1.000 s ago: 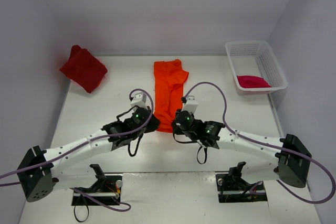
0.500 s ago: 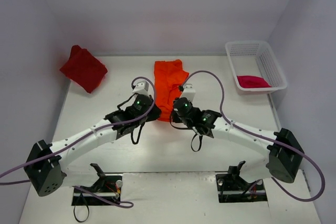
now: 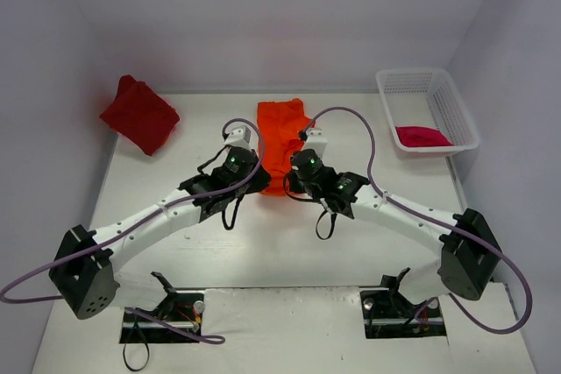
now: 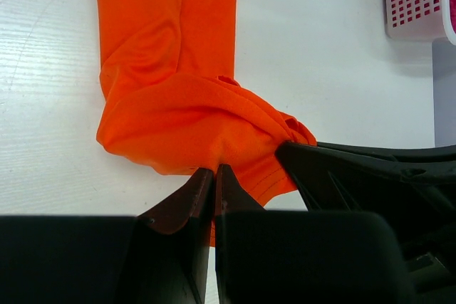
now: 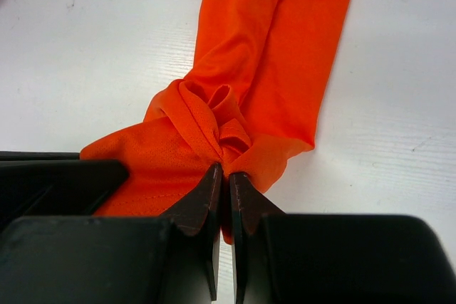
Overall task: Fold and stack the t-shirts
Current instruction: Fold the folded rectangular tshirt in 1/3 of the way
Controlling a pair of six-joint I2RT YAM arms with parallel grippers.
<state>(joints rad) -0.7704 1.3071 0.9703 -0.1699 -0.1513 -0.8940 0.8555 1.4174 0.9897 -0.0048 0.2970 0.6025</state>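
Note:
The bright orange t-shirt [image 3: 280, 133] lies as a long narrow strip at the table's middle back. Its near end is lifted and doubled over toward the far end. My left gripper [image 3: 250, 162] is shut on the near left corner of the orange t-shirt [image 4: 171, 105]. My right gripper [image 3: 294, 162] is shut on the near right corner of the orange t-shirt [image 5: 263, 83], where the cloth bunches. The dark red t-shirt [image 3: 140, 116] lies folded at the back left. The crimson-pink t-shirt [image 3: 422, 136] lies in the basket.
A white mesh basket [image 3: 447, 98] stands at the back right; its corner shows in the left wrist view [image 4: 420, 1]. Both arms reach inward over the table's middle, wrists close together.
Both grippers have moved away from the near edge toward the back, carrying the orange t-shirt's near end over itself. The visible strip of shirt has become shorter.

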